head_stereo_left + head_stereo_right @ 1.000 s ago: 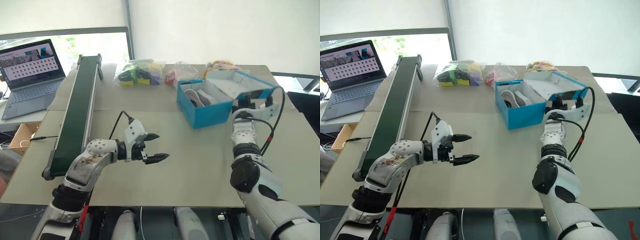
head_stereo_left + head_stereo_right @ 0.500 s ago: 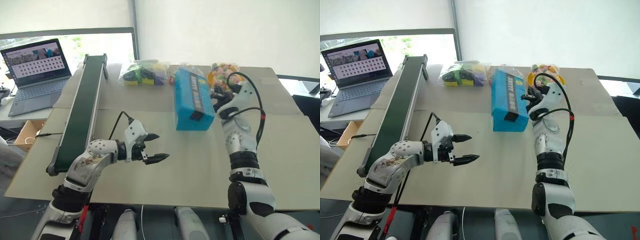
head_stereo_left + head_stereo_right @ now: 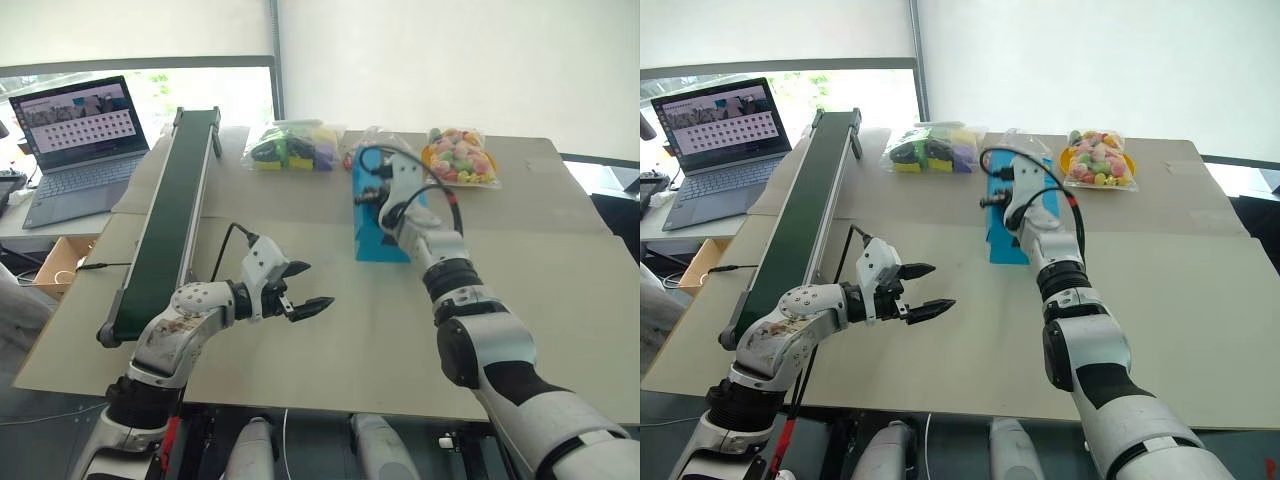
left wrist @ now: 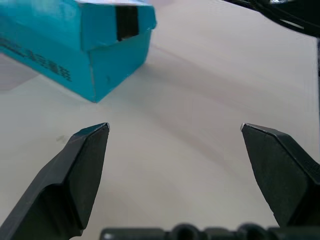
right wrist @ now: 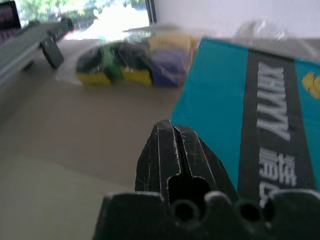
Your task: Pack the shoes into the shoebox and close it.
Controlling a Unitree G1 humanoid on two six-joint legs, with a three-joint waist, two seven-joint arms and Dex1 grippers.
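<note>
Left eye view: the shoebox [image 3: 382, 215] stands on the table [image 3: 560, 300] with its lid down, well to the right of the conveyor belt [image 3: 170, 215] and in front of the bags of colourful items [image 3: 290, 147]. The right gripper [image 3: 372, 190] reaches over the box's top, its wrist hiding much of the lid. The left gripper [image 3: 300, 287] hovers above the table, well apart from the box, fingers spread and holding nothing.

Right eye view: the same layout appears, with a laptop [image 3: 720, 135] off to the far left and a bag of sweets [image 3: 1097, 160] behind the box.

Left wrist view: between the wide-apart black fingers [image 4: 75, 175] lies bare table; the box's turquoise end wall and a black label show beyond.

Right wrist view: the right fingers [image 5: 175, 155] are pressed together with nothing between them, just over the printed lid.

The box is judged to be light, fairly stiff cardboard, somewhat weighted if the shoes are inside, which cannot be seen. Its lid likely flexes and may spring up, so pressing flat on the lid near its free edge, or holding the long side walls, seems safest.
</note>
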